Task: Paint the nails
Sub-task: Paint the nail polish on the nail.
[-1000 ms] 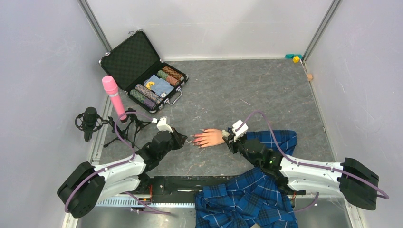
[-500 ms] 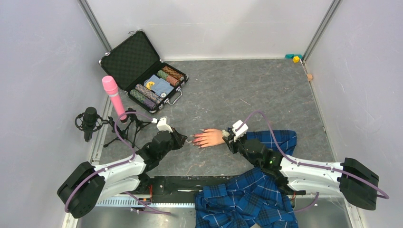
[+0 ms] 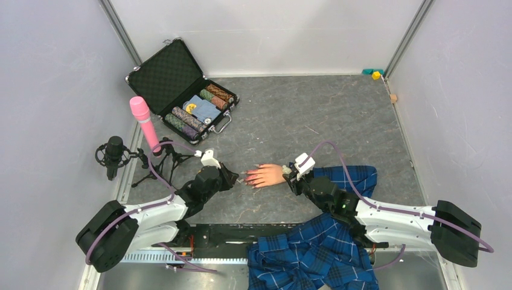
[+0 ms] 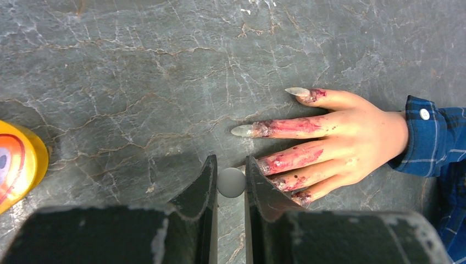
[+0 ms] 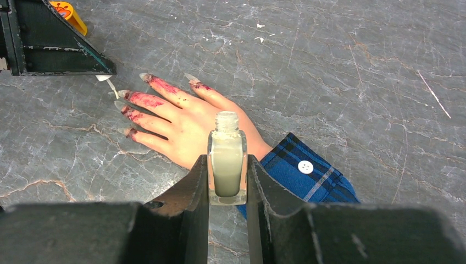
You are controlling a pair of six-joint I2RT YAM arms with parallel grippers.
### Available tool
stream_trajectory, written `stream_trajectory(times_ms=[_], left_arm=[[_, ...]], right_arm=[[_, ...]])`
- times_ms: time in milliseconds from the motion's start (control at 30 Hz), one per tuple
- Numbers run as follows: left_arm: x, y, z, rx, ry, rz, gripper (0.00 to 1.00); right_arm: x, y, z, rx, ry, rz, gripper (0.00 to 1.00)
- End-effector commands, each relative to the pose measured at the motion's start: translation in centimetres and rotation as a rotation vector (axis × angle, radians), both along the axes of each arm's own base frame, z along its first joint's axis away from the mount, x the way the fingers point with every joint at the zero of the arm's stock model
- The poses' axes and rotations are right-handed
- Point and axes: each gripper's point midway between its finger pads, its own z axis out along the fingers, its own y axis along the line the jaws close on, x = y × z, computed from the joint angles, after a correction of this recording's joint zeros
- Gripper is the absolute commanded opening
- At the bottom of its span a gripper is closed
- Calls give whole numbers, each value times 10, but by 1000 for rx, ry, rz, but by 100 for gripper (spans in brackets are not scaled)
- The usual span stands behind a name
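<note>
Now, left claw (image 4: 231, 165): pinched on a white brush cap (image 4: 231, 182)
Right claw (image 5: 227, 160): gripping the uncapped bottle (image 5: 226, 179)
Nails (image 4: 297, 91): on the mannequin hand (image 4: 357, 137), flat on the surface (image 4: 137, 71) — just beside left claw

Open chip case (image 3: 164, 74) near pink microphone (image 3: 144, 124), far left.

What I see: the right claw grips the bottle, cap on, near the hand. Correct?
Not quite. The right claw does grip the bottle near the hand, but the cap is off and its neck is open, as the right wrist view shows.
</note>
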Motion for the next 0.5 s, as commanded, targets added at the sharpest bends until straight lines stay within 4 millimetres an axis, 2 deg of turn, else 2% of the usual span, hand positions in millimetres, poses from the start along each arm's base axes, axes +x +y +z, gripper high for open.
stream_trajectory(times_ms=[0, 467], left_arm=[[14, -18, 27, -71, -71, -19, 2], [18, -21, 27, -69, -79, -21, 2]], right_arm=[[4, 5, 14, 60, -28, -8, 0], [4, 5, 15, 61, -29, -9, 0]])
